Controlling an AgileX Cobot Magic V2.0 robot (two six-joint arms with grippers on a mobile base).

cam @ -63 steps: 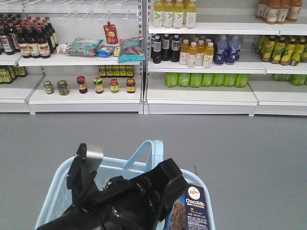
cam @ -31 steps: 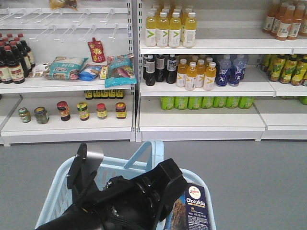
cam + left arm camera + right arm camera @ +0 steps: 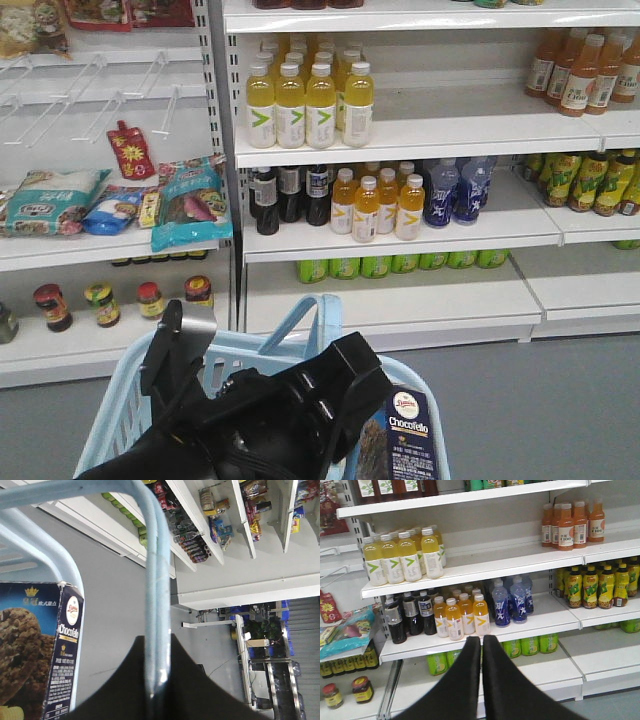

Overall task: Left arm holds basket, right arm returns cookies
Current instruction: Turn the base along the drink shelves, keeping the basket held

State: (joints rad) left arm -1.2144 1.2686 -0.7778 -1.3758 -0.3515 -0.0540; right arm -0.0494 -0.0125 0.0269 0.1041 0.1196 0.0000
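Okay, left wrist camera first: the left gripper (image 3: 156,647) is clamped on the handle (image 3: 155,580) of the basket (image 3: 60,565). The pale blue bar runs straight up between the two black fingers with no gap on either side. So that's a firm hold on the basket.

Cookies box (image 3: 42,655) shows at the lower left of that view, inside the basket, with its navy side panel lying right along the blue rim. I can read "Chocofello" and see the white oval logo above it.

Over on the front camera, the left arm (image 3: 270,420) fills the bottom of the frame, sitting over the basket. One finger capped in silver-grey sticks up at the left. The box stands upright at the right side of the basket, just beside the arm's black body, printed face towards me.

Right wrist camera now: the right gripper (image 3: 481,640) has its two black fingers pressed together tip to tip, with nothing between them. It is closed and empty, and it faces the drinks shelves (image 3: 485,562). The fingertips line up under the row of orange juice bottles (image 3: 460,617). There are blue bottles (image 3: 512,602) just to the right of those and yellow bottles (image 3: 402,557) on the shelf above. Grey floor (image 3: 540,410) lies between the basket and the shelving.
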